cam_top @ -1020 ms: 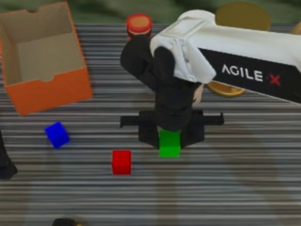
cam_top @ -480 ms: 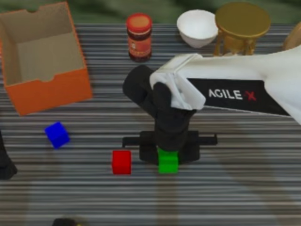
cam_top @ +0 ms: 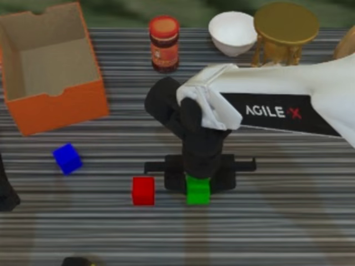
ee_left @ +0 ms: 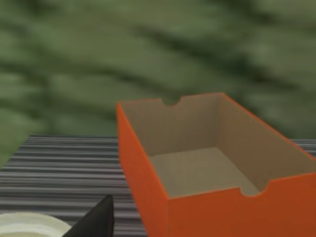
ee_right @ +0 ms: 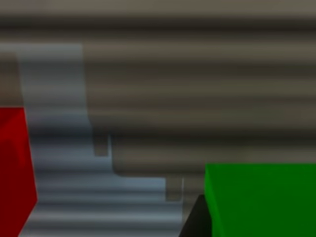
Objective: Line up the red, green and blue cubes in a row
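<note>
The table (cam_top: pixel 288 221) is covered edge to edge in fine horizontal stripes of grey, black and off-white, with soft broad shadows lying across it. Beyond its far edge (cam_top: pixel 127 14) the backdrop (ee_left: pixel 148 44) is a blurred, mottled green (no wall, window or lamp can be made out).

Matt green cube (cam_top: pixel 198 190), seemingly plastic

green cube (cam_top: pixel 198 190) beside red cube (cam_top: pixel 143 190), blue cube (cam_top: pixel 67 158) apart, leftward

A rendered simulation: striped table (cam_top: pixel 288 221) against a blurred green backdrop (ee_left: pixel 148 49).
</note>
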